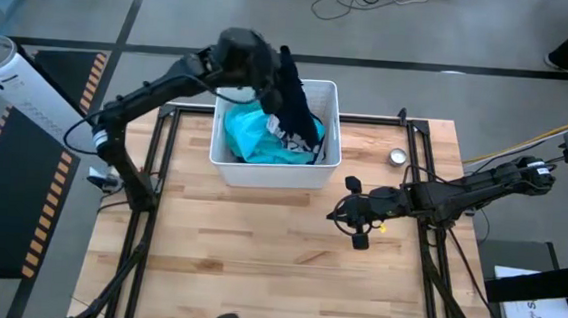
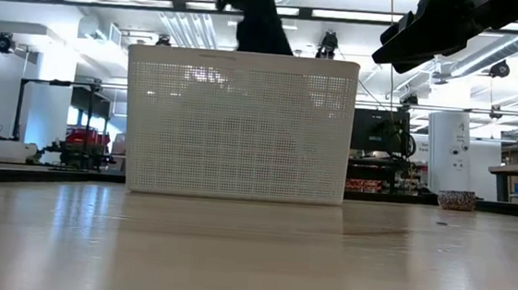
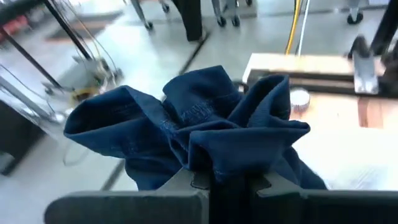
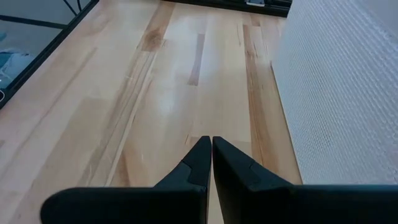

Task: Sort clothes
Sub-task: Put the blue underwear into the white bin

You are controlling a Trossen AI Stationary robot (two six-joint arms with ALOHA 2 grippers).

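A dark blue garment hangs bunched in the upper centre of the high view, over the middle and right part of the white bin. The left gripper pinches it: in the left wrist view the dark blue garment bulges in thick folds right above the 2 fingers, which are pressed onto a fold of the cloth at the lower middle of the frame. In the low view the garment shows as a dark shape dangling at top centre, its lower end reaching just to the rim of the bin.

Inside the bin, seen from above, a turquoise garment fills the left and middle of the interior, and a dark piece with white marks lies against it toward the right side; whether that piece belongs to the held garment I cannot tell.

The bin stands on the wooden table at its far edge, in the upper middle of the high view. A small round tin-like object sits on the table to the right of the bin, apart from it.

The right gripper hovers over the table right of centre in the high view, below and to the right of the bin. In the right wrist view its fingers are pressed together with nothing between them, above bare wood, with the bin's mesh wall filling the right of that frame.
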